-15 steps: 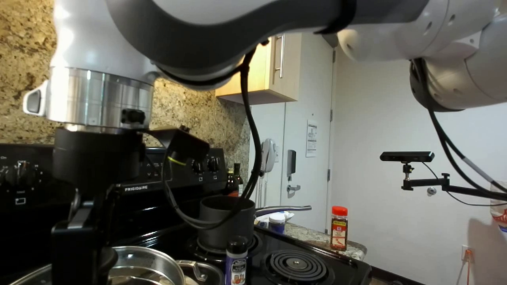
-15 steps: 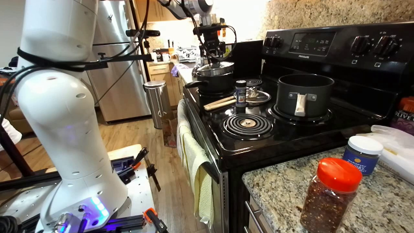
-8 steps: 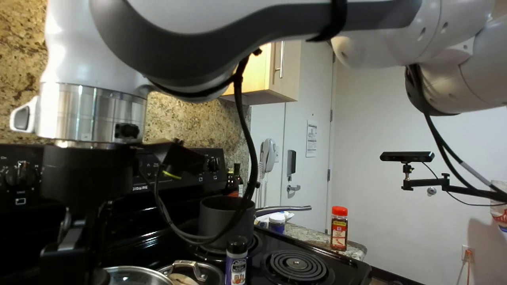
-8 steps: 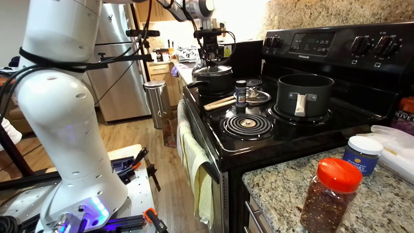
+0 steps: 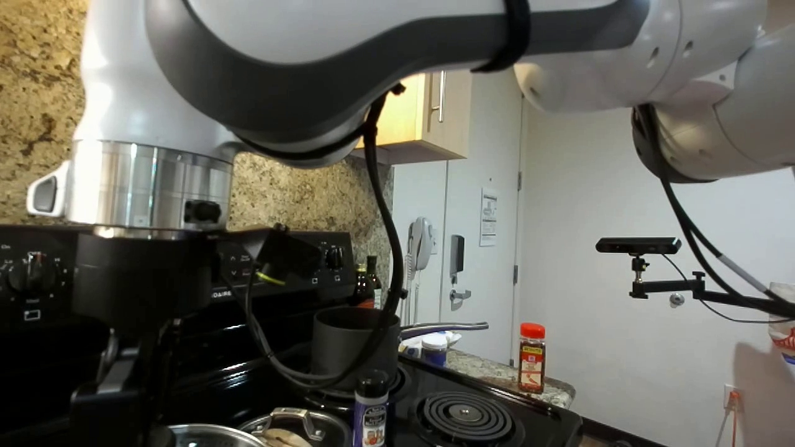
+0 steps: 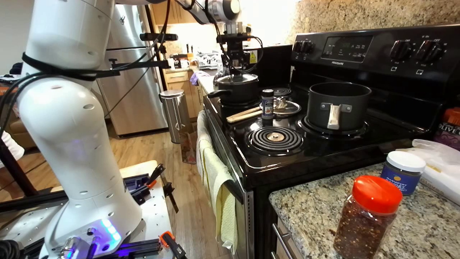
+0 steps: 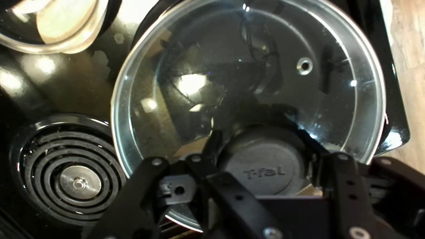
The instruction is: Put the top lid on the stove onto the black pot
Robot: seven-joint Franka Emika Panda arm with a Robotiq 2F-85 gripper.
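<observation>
The gripper (image 7: 260,142) clasps the T-fal knob (image 7: 265,169) of a glass lid (image 7: 232,39), which sits on a black saucepan (image 6: 240,92); a taller black pot (image 6: 341,106) stands at the back of the stove (image 6: 316,154).

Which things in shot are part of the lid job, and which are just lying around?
Part of the job:
claw, at the lid
glass lid
black pot under that lid
stove

Just lying around:
steel-handled pot, dark too
metal-handled lid
black-capped bottle
red-capped jar
white-lidded jar
yellow towel
</observation>
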